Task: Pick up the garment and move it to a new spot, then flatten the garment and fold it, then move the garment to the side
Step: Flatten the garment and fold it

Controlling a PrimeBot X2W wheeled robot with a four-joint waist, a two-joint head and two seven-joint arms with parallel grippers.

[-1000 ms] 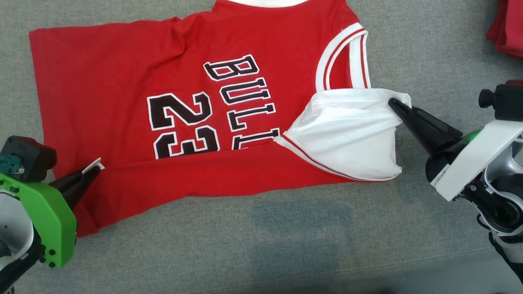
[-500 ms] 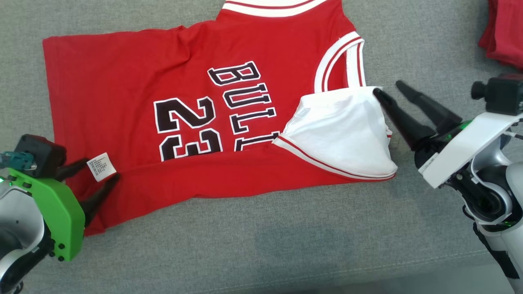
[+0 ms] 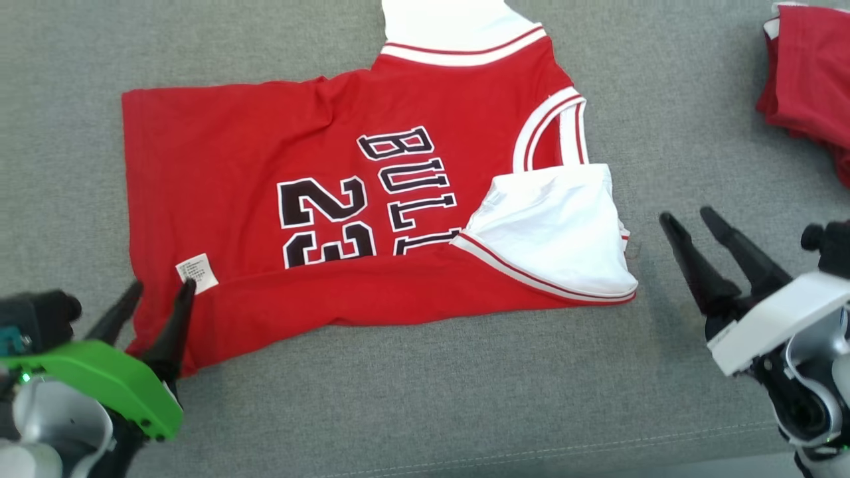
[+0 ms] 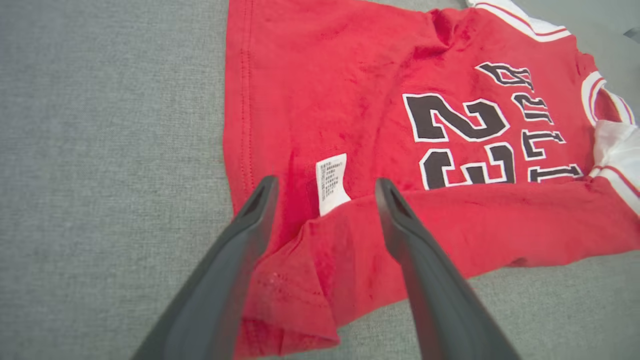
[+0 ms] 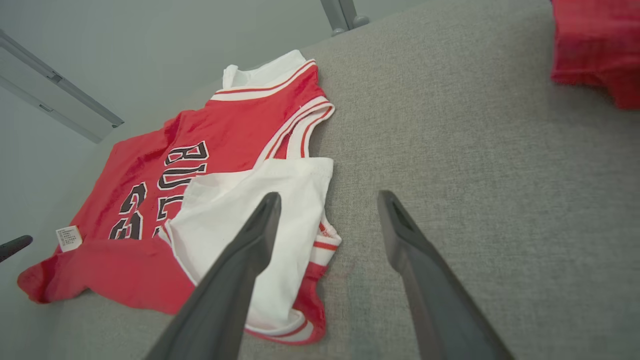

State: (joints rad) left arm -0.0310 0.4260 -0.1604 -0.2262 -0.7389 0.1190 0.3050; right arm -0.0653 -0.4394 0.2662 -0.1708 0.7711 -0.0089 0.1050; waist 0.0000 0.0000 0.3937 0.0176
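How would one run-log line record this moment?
left gripper: open, at jersey corner | right gripper: open, clear of jersey | fold: near edge over

1. We see the garment (image 3: 265, 166) cut off at the head view's top edge, at its white neck.
2. Its folded-over lower edge hides part of the black print (image 3: 323, 202).
3. We cannot read the white label (image 3: 196, 273).
4. A red cloth (image 3: 807, 73), upper right, runs off frame.

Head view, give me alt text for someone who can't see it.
A red Bulls 23 jersey lies on a grey surface, its near edge folded over and white lining showing. The open left gripper is at its near left corner by a white care label; the open right gripper is to its right, clear of it.
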